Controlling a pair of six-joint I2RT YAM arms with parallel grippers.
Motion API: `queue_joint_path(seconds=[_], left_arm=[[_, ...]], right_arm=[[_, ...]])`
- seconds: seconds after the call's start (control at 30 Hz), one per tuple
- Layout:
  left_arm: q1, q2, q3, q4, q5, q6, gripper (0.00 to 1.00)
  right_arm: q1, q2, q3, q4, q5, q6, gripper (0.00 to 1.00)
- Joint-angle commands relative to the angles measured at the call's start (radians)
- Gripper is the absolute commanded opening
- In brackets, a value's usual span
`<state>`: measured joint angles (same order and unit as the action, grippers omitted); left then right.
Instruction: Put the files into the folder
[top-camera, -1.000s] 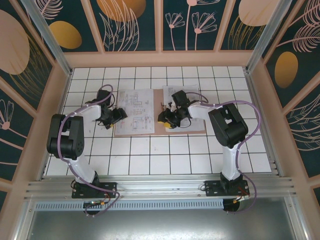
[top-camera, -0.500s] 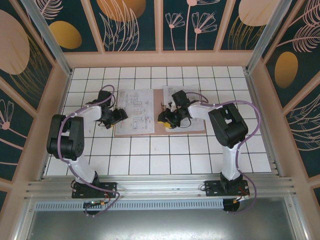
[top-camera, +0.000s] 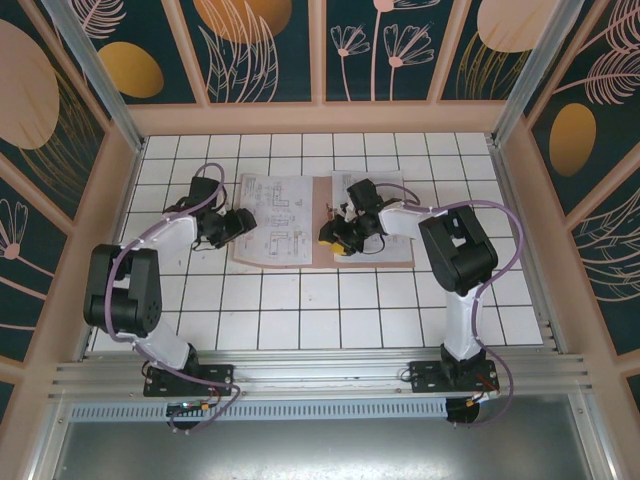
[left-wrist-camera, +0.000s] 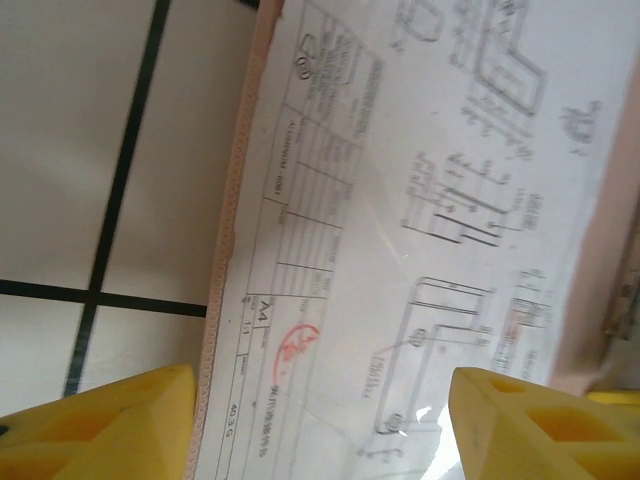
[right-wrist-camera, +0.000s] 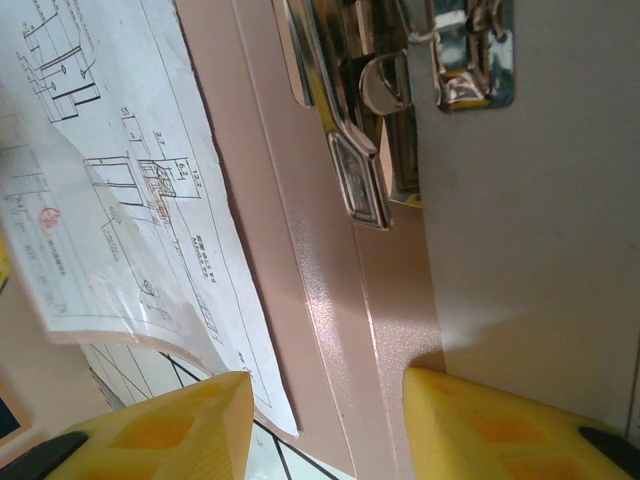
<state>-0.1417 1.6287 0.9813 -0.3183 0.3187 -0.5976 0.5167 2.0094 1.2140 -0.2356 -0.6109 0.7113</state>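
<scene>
Folder (top-camera: 318, 258): pinkish-brown card, lying open on white tiled surface (top-camera: 330, 320), left edge bent up off the tiles, between the two arms.
Files (top-camera: 275, 215): white sheets printed with black line drawings and tables, lying on left half of folder; seemingly more than one sheet overlapping, exact count not clear.
Pale sheet (top-camera: 392, 190): on right half of folder, far part showing beyond right arm; print on it too small to read.
Clip (right-wrist-camera: 385, 110): shiny metal, fixed to folder beside its spine, at edge of grey-white sheet on right half.
Red stamp (left-wrist-camera: 298, 345): on printed sheet, close to left edge of folder, beside a small title block.
Left tool (top-camera: 236, 224): low at left edge of folder, pointing toward its middle; yellow fingers (left-wrist-camera: 100, 425) set wide apart, one over bare tiles just outside folder, other over printed sheet; edge of folder and sheet lying in the gap; nothing clamped.
Right tool (top-camera: 335, 238): low over middle of folder, just right of spine; yellow fingers (right-wrist-camera: 150, 430) apart, one toward printed sheet on left half, other toward grey-white sheet on right half; bare pink card of folder in the gap; nothing clamped.
Contact with folder: cannot tell for either tool, fingertips cut off at bottom of both wrist views.
Surface: black grid lines running up to and under left edge of folder.
</scene>
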Motion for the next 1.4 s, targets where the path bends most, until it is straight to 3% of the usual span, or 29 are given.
queue_joint_path(seconds=[0.0, 0.2, 0.3, 0.6, 0.83, 1.0, 1.23, 1.37], left_arm=[[-0.038, -0.040, -0.003, 0.046, 0.157, -0.044, 0.66], [-0.041, -0.093, -0.030, 0.116, 0.213, -0.135, 0.62], [-0.041, -0.104, -0.041, 0.168, 0.237, -0.182, 0.53], [-0.063, -0.071, 0.048, 0.059, 0.184, -0.137, 0.01], [-0.075, -0.022, 0.184, -0.190, -0.007, -0.010, 0.00], [-0.077, 0.006, 0.307, -0.358, -0.149, 0.069, 0.00], [-0.075, 0.040, 0.452, -0.527, -0.298, 0.146, 0.00], [-0.076, 0.047, 0.517, -0.593, -0.362, 0.159, 0.00]], right_arm=[[0.001, 0.099, -0.036, -0.106, 0.077, -0.022, 0.46], [-0.013, 0.101, -0.039, -0.108, 0.079, -0.028, 0.46], [-0.018, 0.101, -0.034, -0.113, 0.080, -0.031, 0.46], [-0.019, 0.101, -0.022, -0.097, 0.060, -0.029, 0.48], [-0.004, 0.031, 0.067, -0.076, 0.015, -0.076, 0.65], [-0.049, -0.064, 0.085, -0.037, 0.009, -0.055, 0.71], [-0.225, -0.148, -0.065, 0.074, -0.009, 0.014, 0.66], [-0.264, -0.118, -0.099, 0.069, -0.016, 0.014, 0.60]])
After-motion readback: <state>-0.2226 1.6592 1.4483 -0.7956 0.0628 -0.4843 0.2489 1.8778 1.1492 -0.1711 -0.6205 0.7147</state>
